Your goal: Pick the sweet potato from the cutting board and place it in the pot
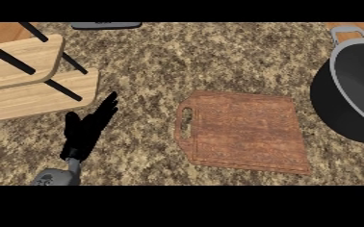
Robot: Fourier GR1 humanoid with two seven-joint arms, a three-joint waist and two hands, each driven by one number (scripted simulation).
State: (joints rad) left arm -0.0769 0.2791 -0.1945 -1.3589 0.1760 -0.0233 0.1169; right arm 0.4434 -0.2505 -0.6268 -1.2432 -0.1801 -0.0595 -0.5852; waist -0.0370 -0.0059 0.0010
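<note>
Speckled worktop (213, 57). One robot hand (89, 127), the left, fingers straight, holding nothing. One cutting board (245, 131) to its right, no sweet potato visible. One pot (344, 96) beyond. One wooden rack (39, 77) ahead-left.

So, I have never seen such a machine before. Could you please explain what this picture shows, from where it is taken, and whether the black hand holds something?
The picture looks steeply down from the robot's head onto a speckled kitchen counter. The black shape at the lower left is the robot's left hand, open with straight fingers, resting and holding nothing. Its right hand is not visible. In the middle lies a brown cutting board with nothing on it; no sweet potato shows anywhere. At the right edge is a dark pot, partly cut off. At the upper left stands a wooden rack with black rods.
</note>
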